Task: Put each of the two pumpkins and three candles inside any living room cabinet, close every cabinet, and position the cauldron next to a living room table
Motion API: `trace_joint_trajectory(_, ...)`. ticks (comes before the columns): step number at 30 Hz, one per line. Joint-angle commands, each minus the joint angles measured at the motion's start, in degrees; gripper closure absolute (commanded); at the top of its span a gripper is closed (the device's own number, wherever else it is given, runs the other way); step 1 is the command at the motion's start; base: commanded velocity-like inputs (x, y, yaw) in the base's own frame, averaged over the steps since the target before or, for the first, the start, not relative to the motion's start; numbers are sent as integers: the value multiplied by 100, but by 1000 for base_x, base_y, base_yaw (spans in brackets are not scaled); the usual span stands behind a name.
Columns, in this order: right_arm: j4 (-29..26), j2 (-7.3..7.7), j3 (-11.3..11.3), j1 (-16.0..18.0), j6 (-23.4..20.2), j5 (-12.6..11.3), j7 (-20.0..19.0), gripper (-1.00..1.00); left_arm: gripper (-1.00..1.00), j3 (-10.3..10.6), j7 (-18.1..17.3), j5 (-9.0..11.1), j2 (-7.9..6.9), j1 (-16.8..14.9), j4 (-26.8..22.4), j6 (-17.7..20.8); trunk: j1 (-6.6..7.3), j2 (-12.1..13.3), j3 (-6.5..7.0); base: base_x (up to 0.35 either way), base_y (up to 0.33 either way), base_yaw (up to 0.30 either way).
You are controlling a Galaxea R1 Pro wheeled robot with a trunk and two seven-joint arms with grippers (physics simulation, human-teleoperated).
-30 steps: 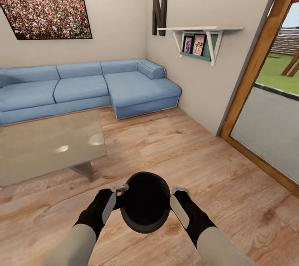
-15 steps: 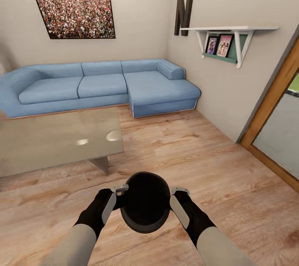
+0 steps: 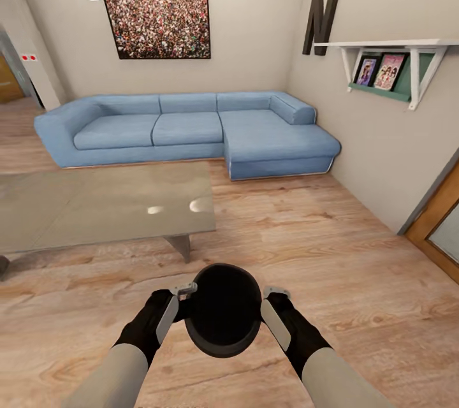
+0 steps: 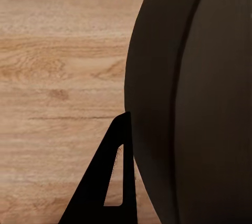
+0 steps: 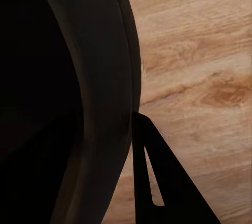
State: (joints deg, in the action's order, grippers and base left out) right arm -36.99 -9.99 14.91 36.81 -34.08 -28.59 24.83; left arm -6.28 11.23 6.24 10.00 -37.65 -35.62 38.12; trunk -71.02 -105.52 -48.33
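Cauldron [image 3: 223, 309] over wood floor [image 3: 331, 248], near table [image 3: 95, 207]

We are in a home's living room. A blue corner sofa [image 3: 191, 131] fills the far wall; above the sofa hangs a framed crowd photograph [image 3: 159, 20], and in front of the sofa stands a low coffee table [image 3: 95, 210] on a wooden floor [image 3: 319, 248]. Right of the sofa, a wall shelf [image 3: 395, 60] holds small pictures beside a big letter N [image 3: 322, 18].
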Motion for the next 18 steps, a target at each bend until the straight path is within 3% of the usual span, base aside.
trace_joint_trajectory(1, -1, -1, 56, 1, 24, -59, 4, 100, 100, -18, 2, 17, 0, -7, 2, 6, 0, 0, 1, 0, 0, 287)
trace_joint_trajectory(8, -1, -1, 56, 1, 24, -59, 4, 100, 100, -30, 2, 17, 0, -11, 2, 10, 0, 0, 1, 0, 0, 279)
trace_joint_trajectory(18, -1, -1, 56, 1, 45, -57, 4, 100, 100, -31, 2, 17, 0, -8, 2, 9, 0, 0, 1, 0, 0, 27)
